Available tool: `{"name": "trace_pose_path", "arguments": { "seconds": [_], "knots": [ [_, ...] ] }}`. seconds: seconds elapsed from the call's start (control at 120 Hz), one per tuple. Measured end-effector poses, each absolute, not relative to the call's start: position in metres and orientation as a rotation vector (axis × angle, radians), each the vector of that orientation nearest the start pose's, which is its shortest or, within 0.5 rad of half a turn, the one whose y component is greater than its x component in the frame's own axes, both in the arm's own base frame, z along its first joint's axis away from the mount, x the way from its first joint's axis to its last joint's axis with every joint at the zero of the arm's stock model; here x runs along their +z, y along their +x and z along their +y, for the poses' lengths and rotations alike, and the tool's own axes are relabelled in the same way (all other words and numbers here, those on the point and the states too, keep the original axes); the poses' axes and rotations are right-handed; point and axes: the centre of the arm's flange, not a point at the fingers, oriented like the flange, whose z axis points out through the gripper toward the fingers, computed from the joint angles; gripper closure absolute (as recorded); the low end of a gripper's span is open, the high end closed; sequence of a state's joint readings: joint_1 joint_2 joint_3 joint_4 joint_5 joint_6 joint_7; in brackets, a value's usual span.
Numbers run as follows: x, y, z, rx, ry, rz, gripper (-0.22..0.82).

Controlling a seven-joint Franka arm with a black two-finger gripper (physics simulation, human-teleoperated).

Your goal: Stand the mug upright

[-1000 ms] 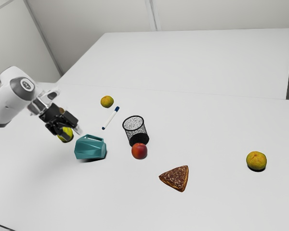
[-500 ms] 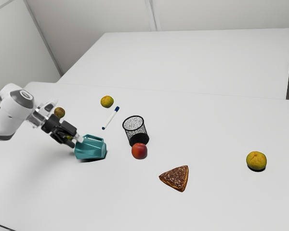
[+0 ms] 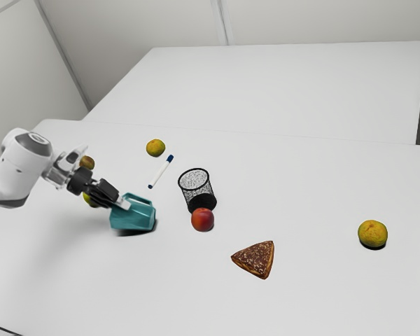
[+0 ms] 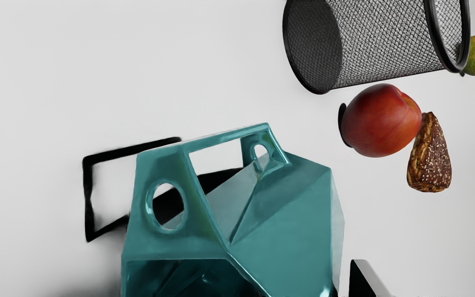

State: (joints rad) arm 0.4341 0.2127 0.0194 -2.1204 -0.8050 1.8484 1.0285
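On the bench (image 3: pixel 308 168), toward the exterior view's left, the teal mug (image 3: pixel 133 217) lies on its side, the fingers (image 3: pixel 124 204) right at it. In the wrist view its angular, glossy body has the handle (image 4: pixel 155 167) raised, with a round hole at each end, and a dark hollow facing the fingers. They stand apart, one beside the mug across a narrow gap, the other hidden.

My arm (image 3: pixel 17 168): white, smooth, rounded shell. Item, up the arm from my gripper (image 3: pixel 124 203): dark grey cap (image 3: pixel 39 144) bearing a small pale marking. Item, next to the gripper: light grey angular wrist coupling (image 3: pixel 59 171). Gripper body: black, blocky.
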Motion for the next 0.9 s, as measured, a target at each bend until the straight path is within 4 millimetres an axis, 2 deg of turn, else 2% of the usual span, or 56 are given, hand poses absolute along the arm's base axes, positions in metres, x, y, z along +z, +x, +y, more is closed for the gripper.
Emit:
{"name": "trace_pose_path", "arguments": {
  "seconds": [0.2, 0.3, 0.467, 0.6, 0.8, 0.9],
  "knots": [
    [0.312, 0.502, 0.169, 0.178, 2.284, -0.241, 0.70],
    [0.321, 0.504, 0.163, 0.187, 2.284, -0.281, 0.73],
    [0.343, 0.512, 0.137, 0.204, 2.326, -0.407, 0.77],
    [0.360, 0.521, 0.111, 0.171, 2.444, -0.592, 0.78],
    [0.370, 0.538, 0.064, 0.094, 2.672, -0.971, 0.79],
    [0.373, 0.538, 0.048, 0.080, 2.746, -1.097, 0.79]
  ]
}}
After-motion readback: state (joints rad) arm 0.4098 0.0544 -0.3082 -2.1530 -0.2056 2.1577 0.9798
